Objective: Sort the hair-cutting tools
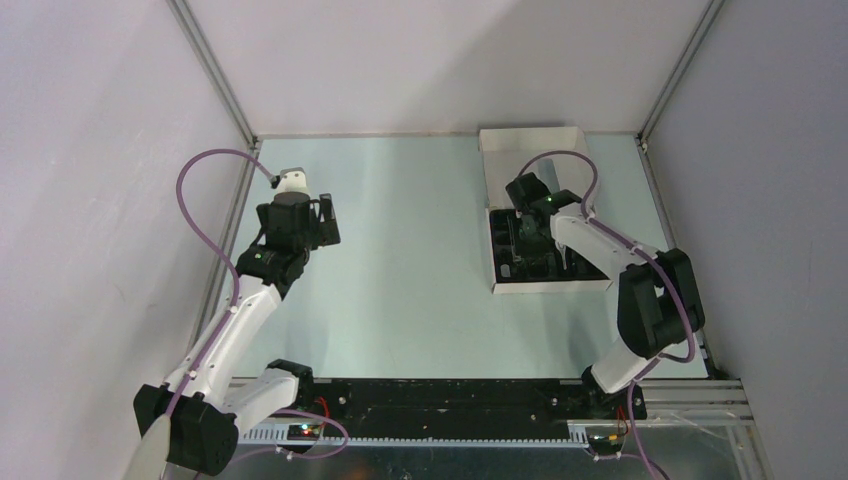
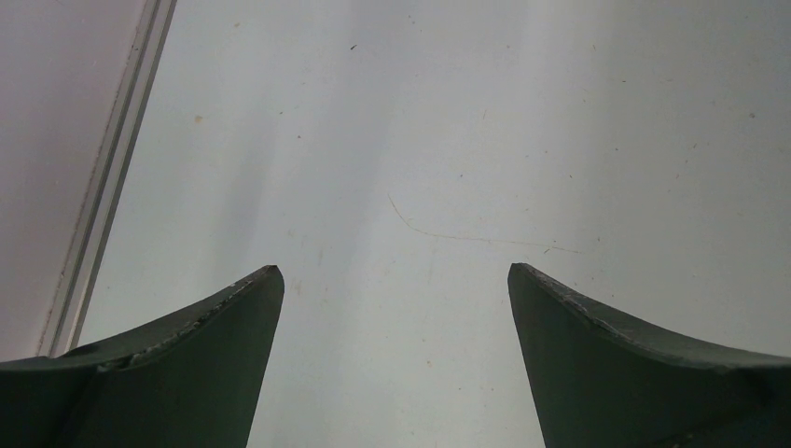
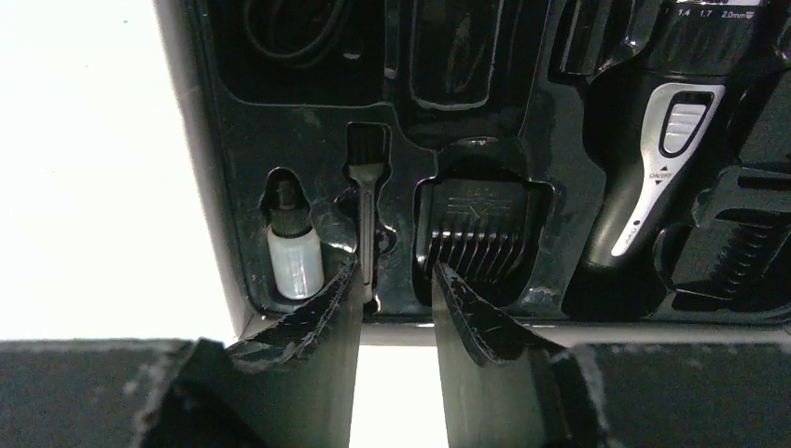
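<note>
The hair-cutting tools lie in a black moulded tray (image 3: 233, 140) inside a white box (image 1: 530, 142) at the back right. In the right wrist view I see the black-and-silver clipper (image 3: 653, 177), a black comb attachment (image 3: 480, 238), the thin stick-brush (image 3: 366, 173) in its slot, and part of the coiled cord (image 3: 294, 37). My right gripper (image 3: 395, 269) hovers over the tray's near edge, jaws apart with nothing between them. Its left fingertip (image 3: 347, 280) is right beside the brush handle. My left gripper (image 2: 392, 275) is wide open over bare table (image 2: 420, 140), far from the box.
A small white bottle with a black cap (image 3: 294, 252) lies in the tray's corner slot. Another comb attachment (image 3: 737, 247) sits right of the clipper. The box lid (image 1: 528, 150) stands open behind the tray. Enclosure walls and rails (image 1: 230, 100) border the table.
</note>
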